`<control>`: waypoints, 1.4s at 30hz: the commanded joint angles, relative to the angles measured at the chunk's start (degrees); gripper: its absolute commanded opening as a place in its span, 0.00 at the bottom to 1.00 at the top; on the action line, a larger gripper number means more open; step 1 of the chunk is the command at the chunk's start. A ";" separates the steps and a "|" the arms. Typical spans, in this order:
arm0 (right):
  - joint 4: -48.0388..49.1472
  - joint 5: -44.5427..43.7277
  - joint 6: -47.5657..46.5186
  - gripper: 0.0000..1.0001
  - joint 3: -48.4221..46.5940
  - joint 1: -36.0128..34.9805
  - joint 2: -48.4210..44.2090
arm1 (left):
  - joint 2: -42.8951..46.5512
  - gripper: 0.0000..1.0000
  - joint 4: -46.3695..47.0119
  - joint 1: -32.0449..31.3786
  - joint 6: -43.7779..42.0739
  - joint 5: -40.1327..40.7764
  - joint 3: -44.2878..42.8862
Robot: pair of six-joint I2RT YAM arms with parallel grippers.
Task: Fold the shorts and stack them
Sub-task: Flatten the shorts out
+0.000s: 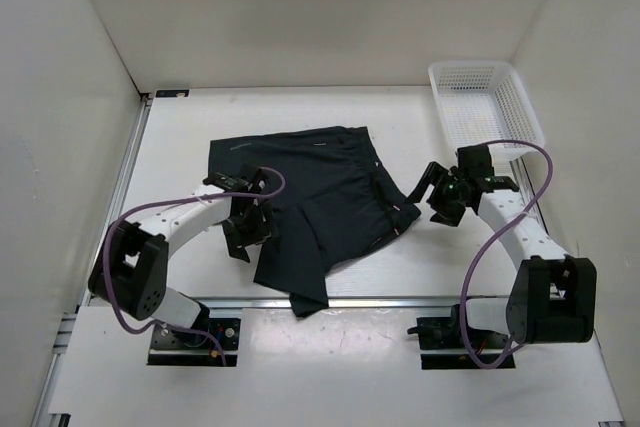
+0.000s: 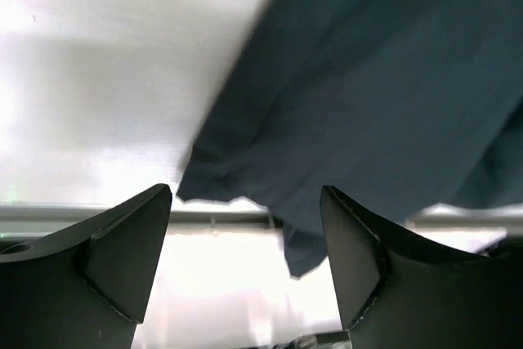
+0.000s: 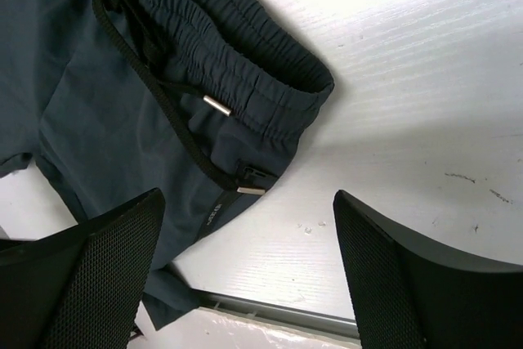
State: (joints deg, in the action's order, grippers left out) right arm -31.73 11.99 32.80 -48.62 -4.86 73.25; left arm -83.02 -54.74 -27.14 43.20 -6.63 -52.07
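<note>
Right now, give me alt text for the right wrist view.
Dark navy shorts lie on a white table, gathered waistband and black drawstring showing. The right end effector hangs open above the waistband corner, holding nothing.

White walls (image 1: 300, 7) enclose a brightly lit white table (image 1: 300, 112).

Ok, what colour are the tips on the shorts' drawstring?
Silver, metallic-looking tips on the shorts' black drawstring; the right wrist view shows them best.

shorts (image 1: 330, 197): 1 | white basket (image 1: 480, 107): 1 | end effectors: 2 (left end effector (image 1: 246, 243), right end effector (image 1: 437, 197))
</note>
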 commanded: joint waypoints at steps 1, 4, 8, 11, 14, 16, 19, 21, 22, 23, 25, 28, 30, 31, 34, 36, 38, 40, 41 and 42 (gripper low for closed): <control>2.02 3.30 -0.19 0.89 1.59 0.64 -1.36 | -1.96 0.85 4.38 -0.02 3.21 2.85 1.88; 2.63 4.53 -0.72 0.97 3.52 1.96 -1.36 | -6.18 0.77 5.52 -0.55 4.61 3.56 2.94; 5.96 8.92 -0.72 1.00 6.68 6.78 0.92 | -8.90 0.54 6.23 -1.25 5.14 3.03 2.94; 9.04 12.44 0.77 1.00 8.63 8.20 3.12 | -9.43 0.10 6.23 -1.25 4.44 3.03 2.24; 12.47 14.03 1.39 0.93 9.33 8.20 4.71 | -9.44 0.10 6.23 1.55 2.42 2.50 1.71; 14.58 15.25 2.01 0.89 9.33 8.20 6.72 | -6.98 0.10 3.95 3.84 0.93 4.34 -0.21; 16.51 14.56 2.70 0.85 8.81 5.84 9.01 | -5.22 0.10 0.53 6.82 -1.09 6.36 -3.98; 18.01 13.94 3.67 0.78 8.81 3.82 11.20 | -5.22 0.10 -0.80 8.14 -2.24 7.77 -5.92; 19.32 13.24 4.55 0.74 8.20 3.20 12.08 | -5.74 0.10 -1.33 9.46 -3.46 8.30 -7.59; 19.33 12.63 4.56 0.61 7.58 2.58 13.74 | -5.75 0.10 -2.20 10.08 -4.08 8.30 -8.47; 20.99 10.61 5.69 0.42 7.58 2.05 15.16 | -7.41 0.10 -3.26 11.31 -5.13 9.00 -9.97; 21.00 8.59 5.70 0.05 7.05 2.05 16.48 | -8.64 0.10 -5.37 14.47 -7.77 11.11 -13.22; 20.39 7.26 5.70 0.00 6.52 2.05 17.00 | -9.26 0.10 -6.07 17.37 -9.01 12.69 -15.42; 20.39 6.48 5.70 0.00 6.52 2.57 17.01 | -10.13 0.10 -6.08 18.51 -9.71 13.22 -16.12; 19.86 5.85 5.70 0.00 6.52 2.58 17.01 | -11.98 0.20 -6.08 22.12 -10.85 13.23 -18.05; 19.16 5.24 5.70 0.00 6.52 2.58 17.01 | -14.35 0.33 -6.08 23.97 -11.38 13.23 -20.24; 18.46 4.62 5.09 0.00 5.99 2.58 17.01 | -14.89 0.47 -6.08 24.58 -12.09 11.91 -21.66; 17.93 4.10 5.08 0.00 5.47 2.58 16.39 | -14.89 0.58 -6.08 24.59 -12.61 10.42 -22.72; 17.93 4.10 5.08 0.00 5.47 2.58 15.79 | -14.36 0.59 -6.08 23.89 -12.61 10.41 -23.33; 17.93 4.10 5.08 0.00 5.47 2.58 15.78 | -13.49 0.59 -6.69 23.88 -12.61 10.41 -23.34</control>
State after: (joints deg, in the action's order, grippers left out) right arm -13.28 18.31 38.54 -41.21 -2.63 89.73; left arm -99.55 -60.34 -2.48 31.90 4.32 -72.79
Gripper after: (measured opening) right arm 0.023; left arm 0.584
